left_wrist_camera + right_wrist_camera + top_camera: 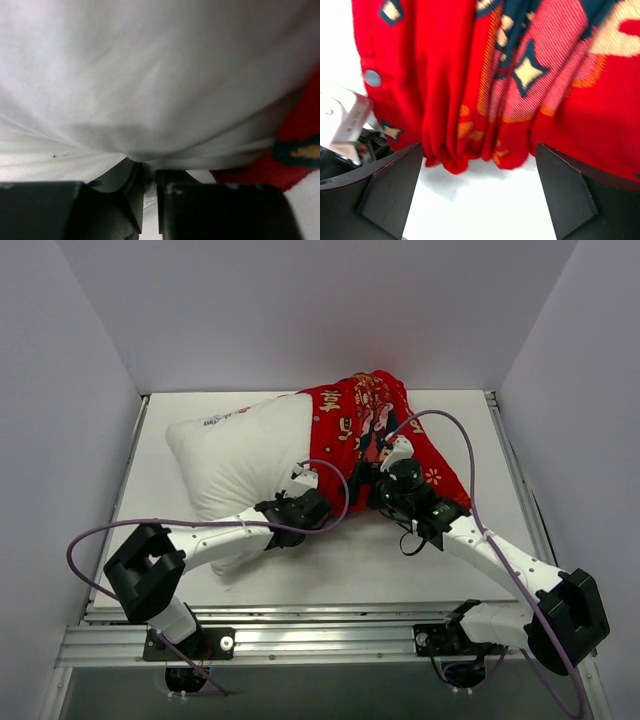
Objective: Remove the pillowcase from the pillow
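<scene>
The left gripper's (149, 175) jaws are clenched on a fold of the pillow's (150, 80) white cloth, which gathers into creases running down to the pinch. The right gripper's (479, 150) jaws are spread wide. A bunched lower edge of the pillowcase (470, 100) hangs between and just beyond them, with neither finger (390, 190) seen pressing on it. A small pale stud (372, 78) sits on the red cloth near its left edge.

From above, the pillow (235, 455) lies with its long axis roughly across the bench (340, 560). Its bare white end points left, and its right part is inside the red pillowcase (365, 420), whose closed end points right and slightly away. The cover's open edge runs across the pillow near the middle, just beyond the left gripper (306, 478). The right gripper (395, 455) is at the cover's near side.

Purple cables (460, 440) loop over both arms, one arching above the red cloth. A metal rail (320, 640) runs along the near edge.
</scene>
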You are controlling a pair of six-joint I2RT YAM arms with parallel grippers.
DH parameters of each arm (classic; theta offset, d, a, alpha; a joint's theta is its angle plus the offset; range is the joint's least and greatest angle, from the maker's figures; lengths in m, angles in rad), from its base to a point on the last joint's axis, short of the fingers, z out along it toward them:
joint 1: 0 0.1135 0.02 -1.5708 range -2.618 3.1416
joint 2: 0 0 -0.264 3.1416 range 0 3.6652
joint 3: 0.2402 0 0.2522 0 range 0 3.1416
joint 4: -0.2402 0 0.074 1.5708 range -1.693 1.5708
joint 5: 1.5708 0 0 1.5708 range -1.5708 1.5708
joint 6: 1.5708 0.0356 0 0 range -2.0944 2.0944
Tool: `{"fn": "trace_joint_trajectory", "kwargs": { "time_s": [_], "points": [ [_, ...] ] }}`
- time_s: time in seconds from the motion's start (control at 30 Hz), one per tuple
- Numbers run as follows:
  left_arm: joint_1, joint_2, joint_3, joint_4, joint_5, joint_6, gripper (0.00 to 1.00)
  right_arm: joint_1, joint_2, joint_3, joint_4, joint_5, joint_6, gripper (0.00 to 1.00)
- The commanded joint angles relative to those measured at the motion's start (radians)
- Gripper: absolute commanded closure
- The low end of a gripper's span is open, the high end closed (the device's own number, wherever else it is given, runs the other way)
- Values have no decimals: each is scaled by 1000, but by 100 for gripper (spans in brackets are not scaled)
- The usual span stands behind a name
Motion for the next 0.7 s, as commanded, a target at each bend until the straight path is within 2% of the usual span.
{"fn": "trace_joint_trajectory", "kwargs": {
  "time_s": [0.0,0.03,0.07,0.4,0.5,0.6,0.67],
  "points": [
    [17,34,-13,22,63,-42,85,6,14,-18,112,-34,46,10],
    [17,30,-13,26,66,-37,94,8,33,-18,128,-40,52,10],
    [17,27,-11,26,67,-37,97,8,44,-16,135,-52,55,10],
    [16,-148,12,5,175,-56,98,40,119,-20,153,-31,93,12],
    [16,-183,36,-24,190,-57,98,55,175,-12,150,-8,112,16],
    [16,-196,82,-76,190,-62,98,64,226,8,106,61,122,31],
    [19,-205,123,-124,185,-63,98,63,267,26,67,115,116,52]
  ]
}}
